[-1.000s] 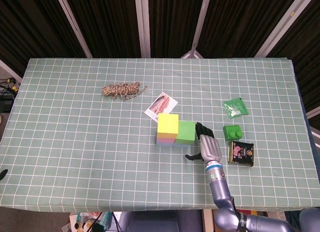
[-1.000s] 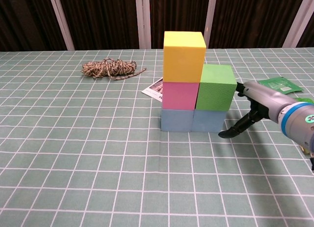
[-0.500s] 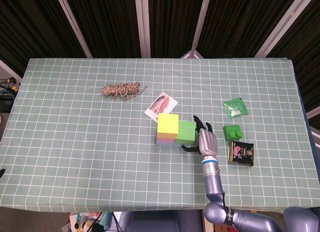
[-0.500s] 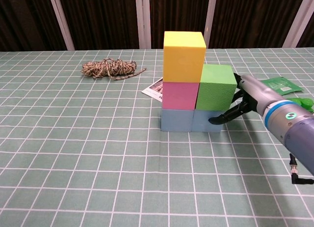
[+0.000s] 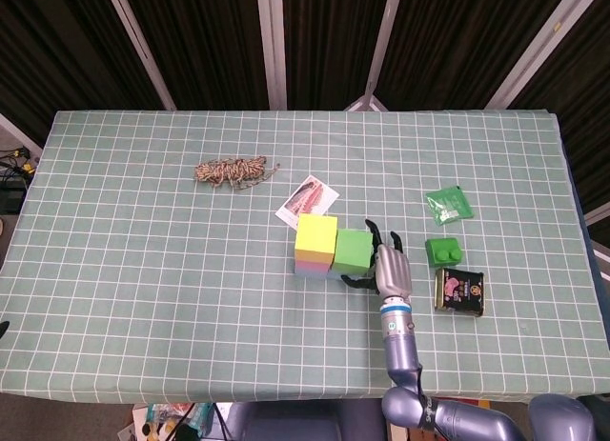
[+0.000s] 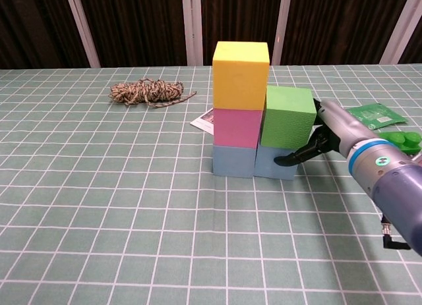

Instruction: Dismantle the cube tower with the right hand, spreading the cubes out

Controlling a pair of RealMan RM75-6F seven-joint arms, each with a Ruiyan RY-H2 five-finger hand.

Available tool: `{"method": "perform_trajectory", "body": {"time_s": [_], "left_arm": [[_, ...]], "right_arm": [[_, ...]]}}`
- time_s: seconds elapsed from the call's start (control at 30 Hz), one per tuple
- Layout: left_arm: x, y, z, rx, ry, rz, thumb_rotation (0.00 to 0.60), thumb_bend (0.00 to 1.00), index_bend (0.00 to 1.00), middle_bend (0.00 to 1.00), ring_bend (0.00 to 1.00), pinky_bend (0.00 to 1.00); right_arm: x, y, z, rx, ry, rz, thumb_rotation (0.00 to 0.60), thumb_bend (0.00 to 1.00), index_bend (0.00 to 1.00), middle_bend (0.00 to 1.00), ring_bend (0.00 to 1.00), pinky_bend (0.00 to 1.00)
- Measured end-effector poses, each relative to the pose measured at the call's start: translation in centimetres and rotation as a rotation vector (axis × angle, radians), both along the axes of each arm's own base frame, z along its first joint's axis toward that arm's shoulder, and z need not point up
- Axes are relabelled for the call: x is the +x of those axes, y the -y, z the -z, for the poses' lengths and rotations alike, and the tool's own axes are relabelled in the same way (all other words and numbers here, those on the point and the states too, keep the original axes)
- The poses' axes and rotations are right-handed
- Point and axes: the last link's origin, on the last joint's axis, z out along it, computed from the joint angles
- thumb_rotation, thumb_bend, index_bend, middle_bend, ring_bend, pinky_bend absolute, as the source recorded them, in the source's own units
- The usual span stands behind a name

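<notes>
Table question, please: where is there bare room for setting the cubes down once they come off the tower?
The widest bare cloth lies left of the tower and in front of the rope. The far right corner is bare too. It is crowded right of the tower, where the right hand, green brick, tin and packet cluster.

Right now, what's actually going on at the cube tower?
The right robot hand is up against the right side of the green cube, with a dark finger reaching across the front of the blue cube under it. Whether it grips is unclear. The tower is intact: yellow cube on pink cube on another blue one. No cube has been set aside yet. The left robot hand is out of view.
</notes>
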Motion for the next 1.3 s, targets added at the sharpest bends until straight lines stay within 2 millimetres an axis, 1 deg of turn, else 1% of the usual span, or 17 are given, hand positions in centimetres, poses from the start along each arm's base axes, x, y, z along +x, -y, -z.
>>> {"method": "perform_trajectory", "body": {"time_s": [0.1,0.17,0.27,0.47,0.63,0.7,0.87,1.0,1.07,1.2,1.3], "left_arm": [[0.0,0.0,0.0,-0.002,0.000,-0.001,0.600,0.18,0.20,0.00,0.00,0.08],[0.0,0.0,0.0,-0.004,0.000,0.000,0.600,0.18,0.20,0.00,0.00,0.08],[0.0,0.0,0.0,-0.007,0.001,0.001,0.600,0.18,0.20,0.00,0.00,0.08],[0.1,0.0,0.1,-0.012,0.000,0.001,0.600,0.18,0.20,0.00,0.00,0.08],[0.1,0.1,0.1,-0.010,0.008,0.002,0.600,0.18,0.20,0.00,0.00,0.08],[0.1,0.1,0.1,-0.006,0.012,0.002,0.600,0.18,0.20,0.00,0.00,0.08],[0.0,0.2,-0.1,0.001,0.013,-0.001,0.600,0.18,0.20,0.00,0.00,0.08],[0.0,0.3,-0.3,0.010,0.011,0.001,0.600,0.18,0.20,0.00,0.00,0.08],[0.0,0.2,-0.4,0.018,0.012,-0.002,0.600,0.18,0.20,0.00,0.00,0.08],[-0.1,0.1,-0.2,0.017,0.006,-0.012,0.600,0.18,0.20,0.00,0.00,0.08],[0.1,0.1,0.0,0.006,-0.001,-0.012,0.600,0.18,0.20,0.00,0.00,0.08]], "right_arm": [[-0.1,0.1,-0.1,-0.017,0.003,0.004,0.600,0.21,0.13,0.55,0.70,0.16],[-0.2,0.2,-0.2,-0.029,0.012,0.007,0.600,0.22,0.14,0.56,0.72,0.19],[-0.3,0.5,-0.8,-0.066,0.027,0.013,0.600,0.22,0.14,0.56,0.72,0.19],[-1.4,1.6,-2.6,-0.128,-0.019,0.022,0.600,0.22,0.15,0.56,0.72,0.19],[-2.3,3.2,-4.4,-0.181,-0.118,0.012,0.600,0.22,0.15,0.56,0.72,0.19],[-2.5,4.1,-5.2,-0.209,-0.193,-0.004,0.600,0.22,0.15,0.56,0.73,0.18],[-3.3,6.5,-7.2,-0.284,-0.380,-0.036,0.600,0.22,0.15,0.56,0.72,0.13],[-4.6,8.5,-8.8,-0.351,-0.551,-0.056,0.600,0.22,0.15,0.56,0.72,0.13],[-5.2,9.2,-9.6,-0.381,-0.646,-0.076,0.600,0.22,0.16,0.56,0.72,0.13],[-6.4,10.2,-10.9,-0.435,-0.910,-0.152,0.600,0.22,0.18,0.56,0.72,0.13],[-6.8,10.7,-11.2,-0.452,-1.084,-0.215,0.600,0.22,0.18,0.56,0.72,0.13]]}}
